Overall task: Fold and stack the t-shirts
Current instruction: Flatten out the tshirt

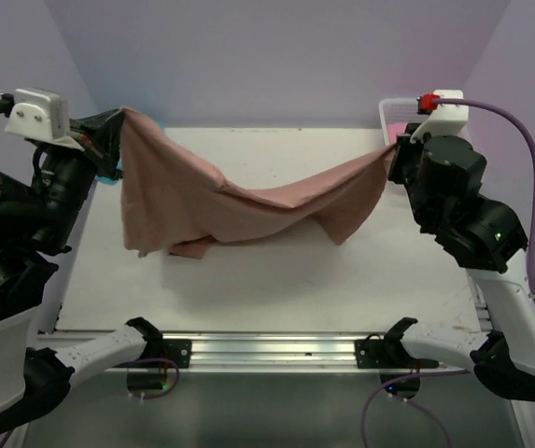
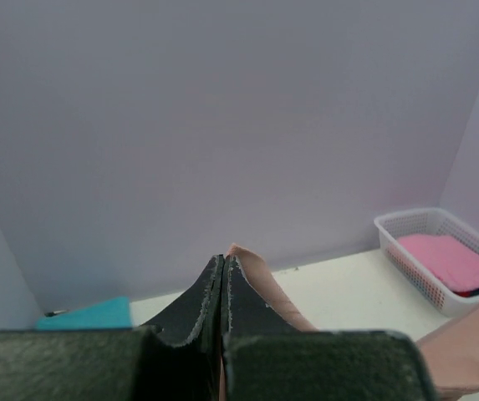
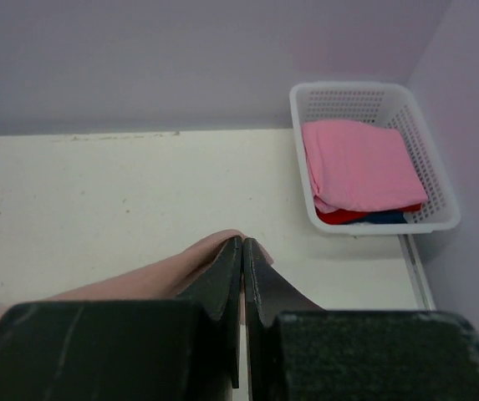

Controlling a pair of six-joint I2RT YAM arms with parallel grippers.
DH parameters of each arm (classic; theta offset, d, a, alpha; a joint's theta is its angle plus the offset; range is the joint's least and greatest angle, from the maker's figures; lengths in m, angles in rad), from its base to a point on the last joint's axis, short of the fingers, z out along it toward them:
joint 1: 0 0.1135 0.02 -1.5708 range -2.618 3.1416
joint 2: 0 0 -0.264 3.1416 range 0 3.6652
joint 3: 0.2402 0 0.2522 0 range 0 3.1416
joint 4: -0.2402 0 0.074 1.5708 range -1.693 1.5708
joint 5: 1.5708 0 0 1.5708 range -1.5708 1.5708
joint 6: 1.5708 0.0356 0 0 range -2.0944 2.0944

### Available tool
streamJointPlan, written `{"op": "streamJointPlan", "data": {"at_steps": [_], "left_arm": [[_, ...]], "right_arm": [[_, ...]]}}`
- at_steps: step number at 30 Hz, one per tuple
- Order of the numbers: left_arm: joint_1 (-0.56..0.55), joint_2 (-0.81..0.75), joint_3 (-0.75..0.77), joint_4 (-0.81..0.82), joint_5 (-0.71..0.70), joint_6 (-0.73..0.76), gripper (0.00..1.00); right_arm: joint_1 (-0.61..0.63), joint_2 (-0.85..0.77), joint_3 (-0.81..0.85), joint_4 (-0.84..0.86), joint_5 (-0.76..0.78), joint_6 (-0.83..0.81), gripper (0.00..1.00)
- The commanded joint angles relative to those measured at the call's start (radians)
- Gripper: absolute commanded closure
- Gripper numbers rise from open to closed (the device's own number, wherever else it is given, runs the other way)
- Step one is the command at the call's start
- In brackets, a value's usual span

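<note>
Salmon-brown t-shirt (image 1: 248, 201) sags between left pincer (image 2: 224, 271) and right pincer (image 3: 243, 251), both clamped on it, white basket (image 3: 348, 90) just beyond.

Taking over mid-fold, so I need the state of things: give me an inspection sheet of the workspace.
Surface: white table, faint specks.
Job's things: salmon shirt strung above the table, sagging; pink shirt folded in white basket, far right; teal shirt far left.
Clutter: red and blue fabric under the pink shirt.
Grippers: left gripper and right gripper shut on the salmon shirt.
Cables: purple cable at each wrist.
Surroundings: lilac walls.
</note>
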State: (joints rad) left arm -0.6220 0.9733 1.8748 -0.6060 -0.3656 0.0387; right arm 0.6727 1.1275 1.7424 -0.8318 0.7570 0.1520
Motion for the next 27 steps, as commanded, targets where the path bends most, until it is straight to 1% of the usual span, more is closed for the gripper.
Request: {"op": "streamJointPlan", "data": {"at_steps": [1, 2, 4, 7, 9, 12, 14, 15, 16, 17, 18, 20, 21, 22, 24, 25, 27], "left_arm": [[0.004, 0.028, 0.006, -0.054, 0.114, 0.009, 1.00], [0.004, 0.031, 0.004, -0.055, 0.129, 0.018, 1.00], [0.004, 0.041, 0.001, -0.042, 0.149, 0.020, 1.00], [0.005, 0.082, 0.018, -0.031, 0.122, 0.035, 1.00], [0.005, 0.117, 0.021, 0.004, 0.119, 0.052, 1.00], [0.004, 0.178, 0.017, 0.060, 0.073, 0.085, 1.00], [0.004, 0.209, -0.003, 0.101, 0.056, 0.111, 1.00], [0.005, 0.237, -0.011, 0.148, 0.050, 0.119, 1.00], [0.004, 0.252, -0.020, 0.172, 0.034, 0.128, 1.00], [0.005, 0.277, -0.040, 0.222, 0.016, 0.151, 1.00], [0.005, 0.292, -0.046, 0.239, 0.016, 0.161, 1.00], [0.022, 0.323, -0.025, 0.250, 0.027, 0.168, 1.00], [0.033, 0.340, -0.017, 0.265, 0.045, 0.164, 1.00], [0.075, 0.346, -0.014, 0.276, 0.092, 0.156, 1.00], [0.126, 0.369, 0.004, 0.298, 0.144, 0.139, 1.00], [0.184, 0.384, 0.017, 0.295, 0.193, 0.132, 1.00], [0.232, 0.422, 0.029, 0.313, 0.234, 0.115, 1.00]], "right_arm": [[-0.004, -0.067, -0.004, 0.112, -0.059, -0.086, 1.00], [-0.004, -0.087, -0.014, 0.141, -0.096, -0.106, 1.00], [-0.005, -0.103, -0.023, 0.169, -0.122, -0.135, 1.00], [-0.005, -0.084, -0.014, 0.178, -0.090, -0.207, 1.00], [-0.004, -0.069, -0.020, 0.194, -0.073, -0.226, 1.00], [-0.005, -0.061, -0.061, 0.270, -0.058, -0.261, 1.00], [-0.005, -0.026, -0.067, 0.310, -0.039, -0.290, 1.00], [-0.004, -0.006, -0.061, 0.318, -0.027, -0.298, 1.00], [-0.005, 0.039, -0.052, 0.318, -0.018, -0.304, 1.00], [-0.013, 0.076, -0.035, 0.321, -0.030, -0.308, 1.00], [-0.018, 0.077, -0.029, 0.326, -0.030, -0.305, 1.00], [-0.059, 0.124, -0.008, 0.335, -0.083, -0.279, 1.00], [-0.073, 0.141, 0.002, 0.338, -0.100, -0.270, 1.00], [-0.106, 0.155, 0.011, 0.341, -0.120, -0.253, 1.00], [-0.137, 0.199, 0.048, 0.344, -0.169, -0.238, 1.00], [-0.165, 0.215, 0.060, 0.344, -0.177, -0.229, 1.00], [-0.191, 0.267, 0.094, 0.342, -0.212, -0.212, 1.00]]}}
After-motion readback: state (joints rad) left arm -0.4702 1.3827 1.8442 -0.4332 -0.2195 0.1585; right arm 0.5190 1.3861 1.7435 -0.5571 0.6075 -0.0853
